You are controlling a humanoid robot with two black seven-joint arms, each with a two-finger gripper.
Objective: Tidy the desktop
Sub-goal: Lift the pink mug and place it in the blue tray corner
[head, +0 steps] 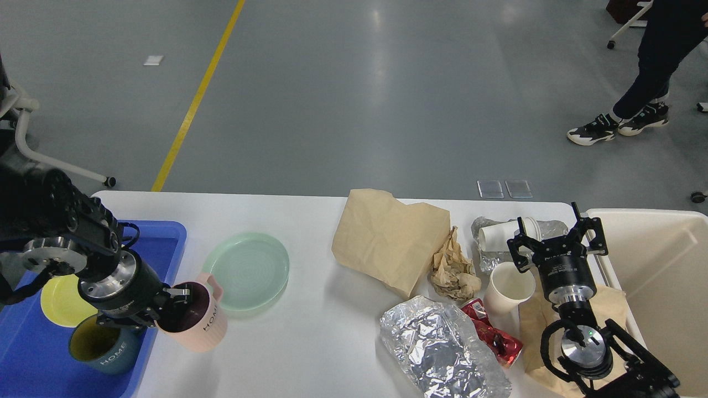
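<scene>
Now a pink mug [194, 322] is held by its rim in the left gripper [176, 301], one finger inside it, and it is tipped above the desktop [298, 331], next to the blue tray [160, 243]. A yellow bowl [61, 301] and a dark "HOME" mug [102, 348] are seen in the tray. A green plate [246, 271] lies close by. The right gripper [556, 240] is spread wide with nothing in it, above a white paper cup [509, 287]. Foil [442, 348] and a brown paper bag [387, 237] lie between the plate and the beige bin [652, 276].
</scene>
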